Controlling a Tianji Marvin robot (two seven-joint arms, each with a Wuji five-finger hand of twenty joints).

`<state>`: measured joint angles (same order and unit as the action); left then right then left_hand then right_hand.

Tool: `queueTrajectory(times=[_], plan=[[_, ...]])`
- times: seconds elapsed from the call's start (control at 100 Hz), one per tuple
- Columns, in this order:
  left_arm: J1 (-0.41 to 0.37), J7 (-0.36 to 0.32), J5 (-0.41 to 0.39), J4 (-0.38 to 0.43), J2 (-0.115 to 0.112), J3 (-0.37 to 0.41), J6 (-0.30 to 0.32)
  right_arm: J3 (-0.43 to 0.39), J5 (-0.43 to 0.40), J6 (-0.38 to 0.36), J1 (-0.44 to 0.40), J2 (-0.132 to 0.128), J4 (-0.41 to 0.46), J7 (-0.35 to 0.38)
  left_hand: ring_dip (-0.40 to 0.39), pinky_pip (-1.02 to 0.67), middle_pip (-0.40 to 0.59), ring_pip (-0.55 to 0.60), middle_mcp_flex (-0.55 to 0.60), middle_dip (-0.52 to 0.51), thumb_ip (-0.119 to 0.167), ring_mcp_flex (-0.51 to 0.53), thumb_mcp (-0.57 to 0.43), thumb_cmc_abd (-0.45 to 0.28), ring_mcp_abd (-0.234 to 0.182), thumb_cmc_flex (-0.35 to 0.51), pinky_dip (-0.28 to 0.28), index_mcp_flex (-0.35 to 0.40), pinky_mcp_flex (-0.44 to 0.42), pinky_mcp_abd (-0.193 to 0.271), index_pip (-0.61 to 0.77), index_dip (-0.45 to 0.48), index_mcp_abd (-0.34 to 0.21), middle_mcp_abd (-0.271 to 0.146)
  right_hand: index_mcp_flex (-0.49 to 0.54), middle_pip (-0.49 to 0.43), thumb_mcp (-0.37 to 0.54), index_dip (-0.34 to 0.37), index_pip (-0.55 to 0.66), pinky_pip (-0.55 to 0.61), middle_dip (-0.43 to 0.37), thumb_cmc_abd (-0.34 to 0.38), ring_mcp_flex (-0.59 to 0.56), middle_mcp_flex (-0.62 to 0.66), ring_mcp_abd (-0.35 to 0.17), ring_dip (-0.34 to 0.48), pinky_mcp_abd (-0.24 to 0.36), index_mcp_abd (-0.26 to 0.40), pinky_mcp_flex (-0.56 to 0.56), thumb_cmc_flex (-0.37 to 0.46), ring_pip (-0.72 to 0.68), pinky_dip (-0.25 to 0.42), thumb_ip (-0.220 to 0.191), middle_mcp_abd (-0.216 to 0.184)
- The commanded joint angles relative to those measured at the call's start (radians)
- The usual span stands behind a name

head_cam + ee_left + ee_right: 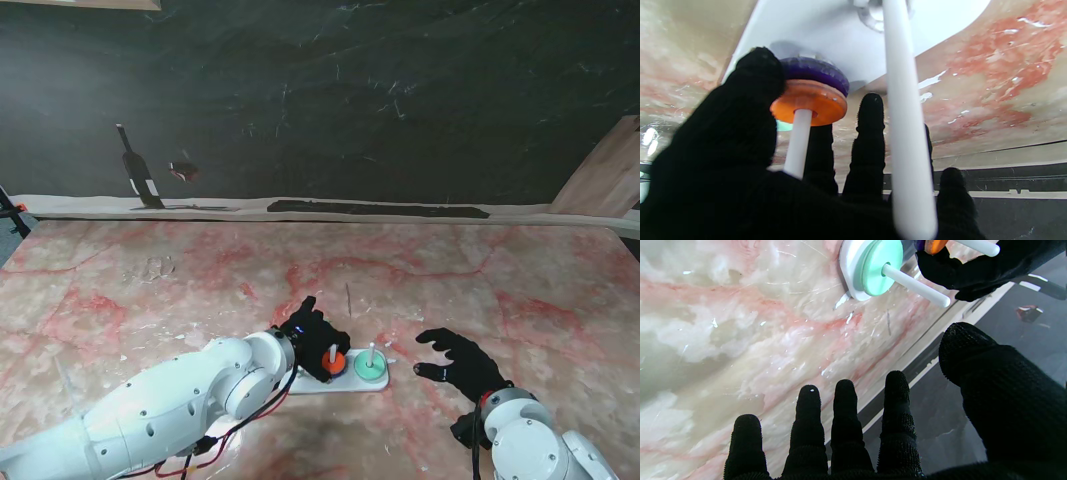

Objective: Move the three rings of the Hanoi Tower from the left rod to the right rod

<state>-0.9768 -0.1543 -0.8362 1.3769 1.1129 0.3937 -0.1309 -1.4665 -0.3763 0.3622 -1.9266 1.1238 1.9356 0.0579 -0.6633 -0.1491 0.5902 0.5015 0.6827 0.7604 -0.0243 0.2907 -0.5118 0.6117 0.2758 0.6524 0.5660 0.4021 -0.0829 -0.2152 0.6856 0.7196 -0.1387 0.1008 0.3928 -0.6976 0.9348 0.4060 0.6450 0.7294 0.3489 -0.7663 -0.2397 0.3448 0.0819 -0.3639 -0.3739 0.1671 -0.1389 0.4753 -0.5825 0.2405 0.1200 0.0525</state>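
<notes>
Left robot hand (312, 343) was over the left end of the white base (340, 384), on the pink marbled counter (200, 290). Its fingers were around the orange ring (334, 362) on the middle rod (333, 352). In the left wrist view the thumb (750, 86) pressed against the rim of the orange ring (810, 105), and the other fingers (870, 133) reached past the far side of it. Looked like a grasp on the orange ring, but the far-side contact was hidden.

Orange ring sat on top of the purple ring (816, 71), the two touching, both threaded on the middle rod (798, 143). The orange ring looked slightly tilted. Left rod (907, 116) was bare where visible and ran close past the camera.

Green ring (369, 368) was alone on the right rod (371, 351), flat on the base. The right wrist view confirmed it: green ring (882, 266) seated at the foot of the right rod (917, 286), on the rounded end of the base (848, 270).

Right robot hand (462, 365) was released, fingers spread, holding nothing. It was just to the right of the base, not touching it. Fingers (845, 426) were splayed above bare counter (740, 340).
</notes>
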Motion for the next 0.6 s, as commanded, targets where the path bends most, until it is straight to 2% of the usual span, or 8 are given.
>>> queueTrajectory(times=[0.0,0.27,0.59], plan=[[0.006,-0.003,0.000,0.011,-0.001,0.001,0.004,0.002,0.000,0.000,-0.007,0.003,0.003,-0.001,-0.011,-0.002,0.011,0.016,0.035,0.012,0.070,0.023,-0.062,-0.066,-0.002,0.054,0.027,0.075,-0.013,0.003,0.105,0.055,-0.048,-0.017,-0.032,-0.015,-0.020,-0.009,0.006,-0.012,0.004,0.003,0.000,-0.016,0.002,-0.009,0.007,-0.008,-0.008,-0.001,-0.008,0.020,-0.033,-0.001],[0.016,-0.012,0.003,0.011,-0.001,-0.010,0.002,0.000,-0.001,0.002,-0.009,0.003,0.004,-0.002,-0.013,-0.011,0.013,0.021,0.043,0.014,0.069,0.032,-0.068,-0.065,-0.005,0.051,0.043,0.077,-0.011,0.003,0.102,0.053,-0.041,-0.018,-0.032,-0.016,-0.020,-0.009,0.006,-0.013,0.004,0.003,0.000,-0.016,0.002,-0.009,0.007,-0.008,-0.008,0.000,-0.008,0.020,-0.033,0.000],[-0.004,-0.019,-0.026,0.049,-0.011,0.020,0.001,-0.001,-0.001,0.003,-0.010,0.003,0.005,-0.003,-0.015,-0.025,0.017,0.029,0.056,0.016,0.063,0.044,-0.072,-0.059,-0.008,0.058,0.052,0.082,-0.008,0.003,0.107,0.055,-0.038,-0.019,-0.032,-0.016,-0.020,-0.009,0.006,-0.012,0.004,0.000,0.000,-0.017,0.003,-0.009,0.008,-0.009,-0.007,0.001,-0.009,0.021,-0.033,0.001]])
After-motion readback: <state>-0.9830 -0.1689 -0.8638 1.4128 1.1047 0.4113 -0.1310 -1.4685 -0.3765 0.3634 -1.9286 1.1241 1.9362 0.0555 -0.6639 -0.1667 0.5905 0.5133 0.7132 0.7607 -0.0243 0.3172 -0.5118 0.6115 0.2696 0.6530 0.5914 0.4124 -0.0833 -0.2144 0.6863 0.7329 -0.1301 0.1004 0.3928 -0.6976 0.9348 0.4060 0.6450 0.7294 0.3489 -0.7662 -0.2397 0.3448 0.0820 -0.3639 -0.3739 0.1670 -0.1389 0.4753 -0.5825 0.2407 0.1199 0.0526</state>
